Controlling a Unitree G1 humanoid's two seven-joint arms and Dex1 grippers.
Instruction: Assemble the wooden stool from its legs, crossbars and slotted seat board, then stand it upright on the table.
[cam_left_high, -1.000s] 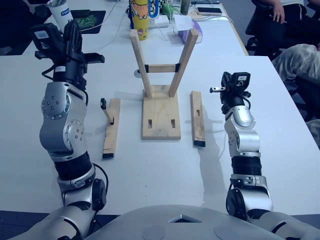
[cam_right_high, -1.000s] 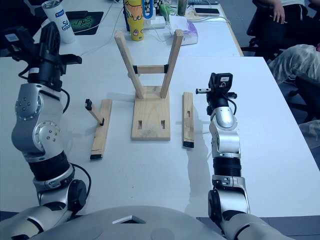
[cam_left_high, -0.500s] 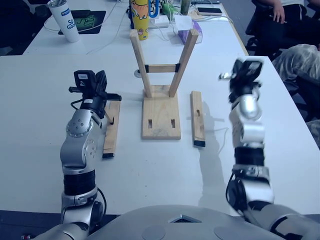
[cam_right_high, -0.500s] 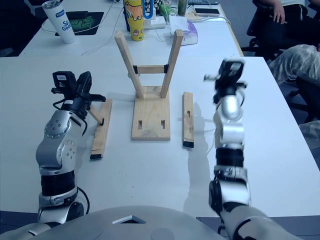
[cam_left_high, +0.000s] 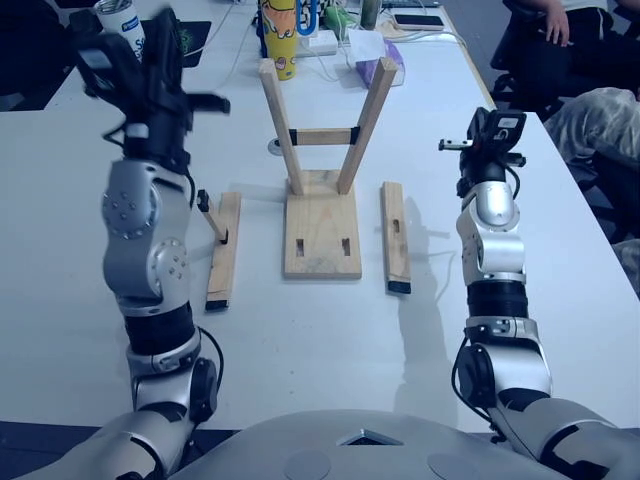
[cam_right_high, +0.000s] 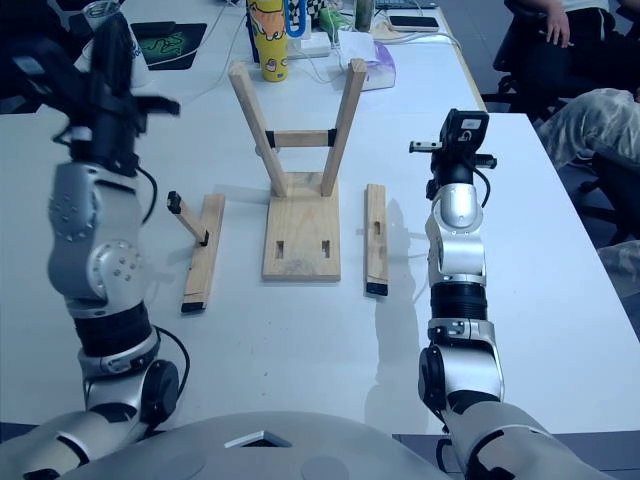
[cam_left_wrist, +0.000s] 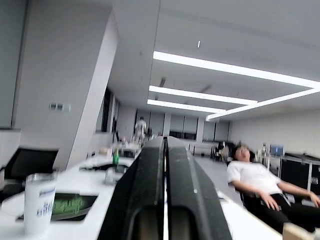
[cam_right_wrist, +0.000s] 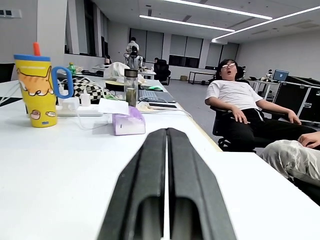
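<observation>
The slotted seat board (cam_left_high: 322, 240) lies flat mid-table. Two legs (cam_left_high: 283, 125) joined by a crossbar (cam_left_high: 325, 136) stand upright in its far end. A loose leg piece with a short crossbar stub (cam_left_high: 222, 250) lies to the left of the board. Another loose leg (cam_left_high: 395, 236) lies to the right of it. My left gripper (cam_left_wrist: 165, 142) is raised high above the table's far left, shut, with nothing in it. My right gripper (cam_right_wrist: 167, 132) hangs above the table to the right of the loose right leg, shut and empty.
A yellow cup (cam_left_high: 281, 38), a purple tissue pack (cam_left_high: 386, 64) and cables sit on the table behind the stool parts. A white tumbler (cam_left_high: 120, 22) stands at the far left. The table's right edge (cam_left_high: 575, 190) is close to my right arm.
My left arm dipped toward the left loose leg half a second ago and is raised high again. My right arm rose and is still moving. The left loose leg has shifted slightly away from me; the other wooden parts have not moved.
</observation>
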